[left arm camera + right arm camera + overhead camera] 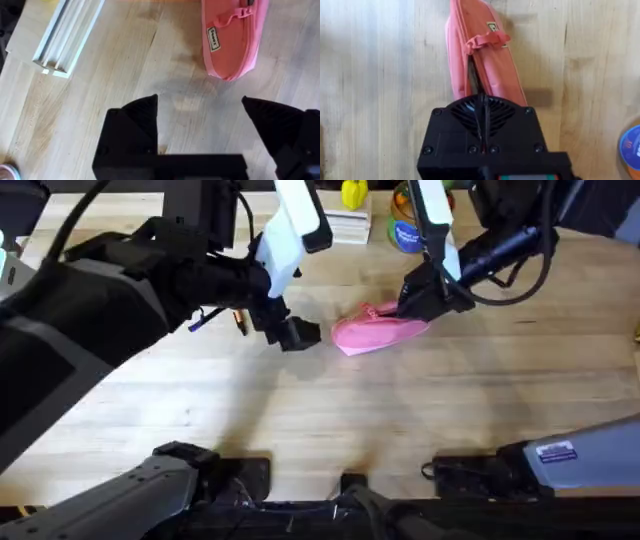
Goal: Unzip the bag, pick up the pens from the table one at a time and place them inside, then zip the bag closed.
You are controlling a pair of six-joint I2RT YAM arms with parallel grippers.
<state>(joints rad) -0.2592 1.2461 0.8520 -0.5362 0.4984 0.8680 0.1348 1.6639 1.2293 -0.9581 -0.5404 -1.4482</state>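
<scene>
Bag [378, 330] lies mid-table [330, 415], its zipper partly parted, with the right gripper [420, 304] shut at its opening. If that pinch slips off the zipper, the soft pouch may just drag instead of opening. Left gripper [200, 122] hovers beside it, jaws wide and empty.

The pink bag [378, 332] lies on its side near the middle of the pale wooden table [330, 420], its zipper partly open along the top edge with a dark gap showing. A small label and a pink loop sit on its upper face.
</scene>
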